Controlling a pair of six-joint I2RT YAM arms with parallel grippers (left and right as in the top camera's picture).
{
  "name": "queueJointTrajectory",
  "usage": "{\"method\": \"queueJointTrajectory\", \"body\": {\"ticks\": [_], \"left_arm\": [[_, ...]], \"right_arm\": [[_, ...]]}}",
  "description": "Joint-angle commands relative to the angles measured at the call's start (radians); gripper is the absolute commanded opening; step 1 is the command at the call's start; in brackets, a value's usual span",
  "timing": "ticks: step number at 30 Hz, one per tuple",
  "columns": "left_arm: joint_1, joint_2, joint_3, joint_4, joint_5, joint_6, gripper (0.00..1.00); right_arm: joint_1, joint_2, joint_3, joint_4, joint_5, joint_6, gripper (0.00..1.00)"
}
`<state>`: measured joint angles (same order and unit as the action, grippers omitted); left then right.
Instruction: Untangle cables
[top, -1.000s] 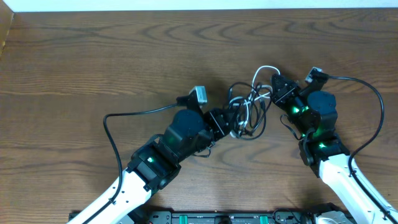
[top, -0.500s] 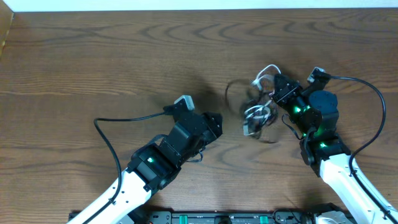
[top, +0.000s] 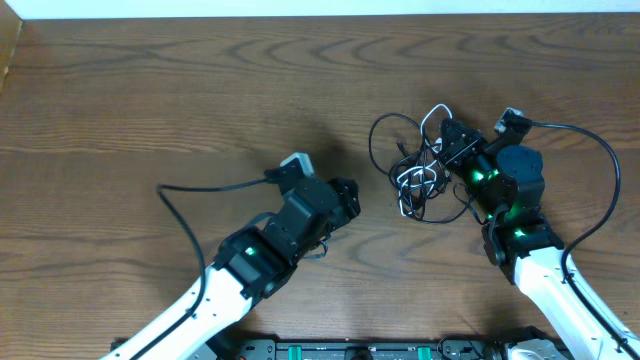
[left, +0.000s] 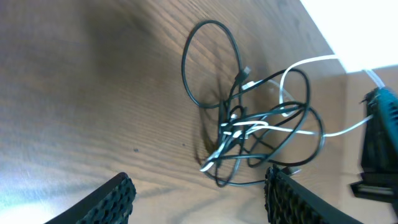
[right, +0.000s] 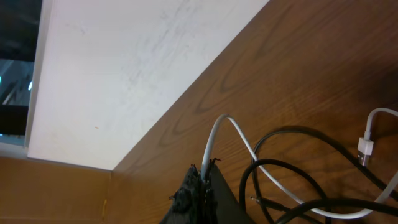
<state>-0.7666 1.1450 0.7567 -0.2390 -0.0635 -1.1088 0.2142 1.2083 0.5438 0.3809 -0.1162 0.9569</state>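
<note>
Nearest, found left gripper (top: 346, 194) left of centre, spread wide, nothing between its fingers (left: 118, 194), hanging over bare table (top: 150, 100). Traced its lead (top: 200, 187), thick and black, curling off to the left across the wood.

Beyond that gripper and well apart from it, saw cables (top: 415, 175) right of centre: a small tangle of thin black and white cords lying on the wood. From left wrist, made out 1 wide black loop standing out on the tangle's left, a knot of crossed white and black strands in the middle, and 1 white loop arching off to the right.

Found right gripper (top: 448, 138) at the tangle's far right corner, pressed together and pinching cables. From right wrist, saw 1 white strand coming straight out between the closed tips and bending down to the wood. Just beside it, noted black strands curving across the table and 1 small white plug (right: 365, 148) at the right edge. Could not tell from any view which strand ended in that plug.

Farthest off, noted a plain white surface (right: 124, 62) past the table's back edge.
</note>
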Motion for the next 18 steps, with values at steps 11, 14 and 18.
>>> {"method": "queueJointTrajectory", "body": {"ticks": [11, 14, 18], "left_arm": [[0.001, 0.229, 0.005, 0.2, -0.023, 0.263, 0.65], [-0.007, 0.277, 0.005, 0.261, -0.024, 0.267, 0.63], [-0.031, 0.328, 0.005, 0.326, -0.023, 0.309, 0.63]], "right_arm": [[-0.01, 0.004, 0.013, 0.003, -0.003, -0.015, 0.01], [-0.01, 0.004, 0.013, 0.003, -0.003, -0.015, 0.01], [-0.01, 0.004, 0.013, 0.003, -0.003, -0.015, 0.01]]}}
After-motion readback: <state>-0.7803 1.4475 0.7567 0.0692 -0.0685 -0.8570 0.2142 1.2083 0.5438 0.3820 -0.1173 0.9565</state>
